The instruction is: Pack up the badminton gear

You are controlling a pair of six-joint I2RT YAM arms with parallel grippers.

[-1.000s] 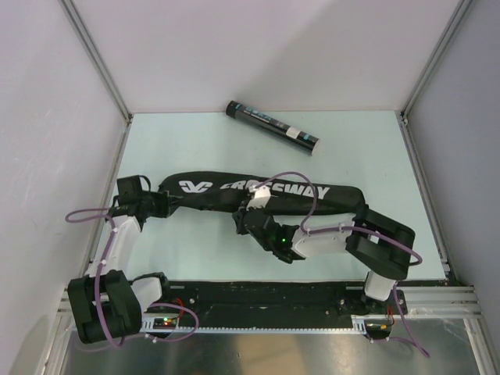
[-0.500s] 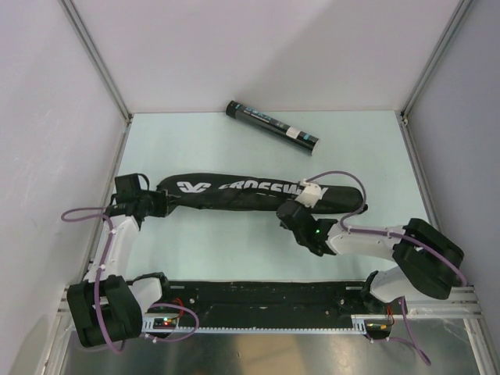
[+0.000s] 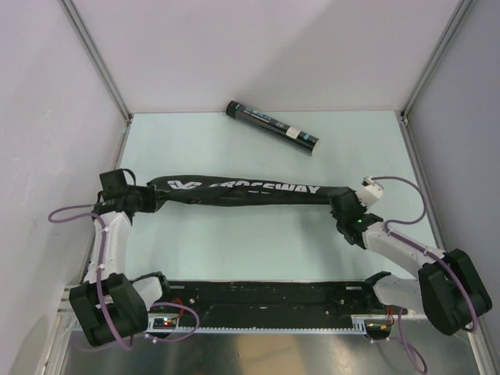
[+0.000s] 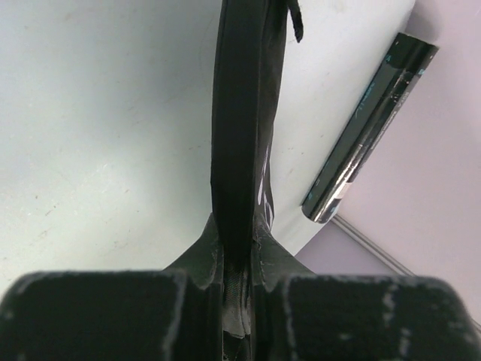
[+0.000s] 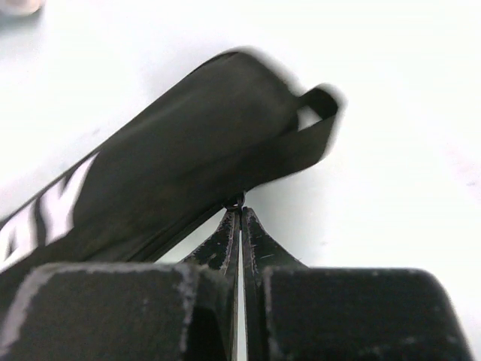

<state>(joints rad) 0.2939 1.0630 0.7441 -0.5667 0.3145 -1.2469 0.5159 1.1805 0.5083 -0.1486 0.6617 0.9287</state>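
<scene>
The black bag (image 3: 242,190) is lying stretched across the middle of the pale table (image 3: 234,250), its white lettering reading CROSSWAY beside a white emblem at its left end. The left gripper (image 3: 148,199) is pinching that left end, its jaws narrowed on a fold of the fabric. The right gripper (image 3: 341,205) is gripping the opposite end, jaws pressed together on a tiny tab at the bag's seam beside a strap loop (image 5: 319,124); the right wrist view is showing only the white letters AY. The dark teal-printed tube (image 3: 272,126) is lying slantwise near the back wall, well apart from the bag, its print too small to read.
</scene>
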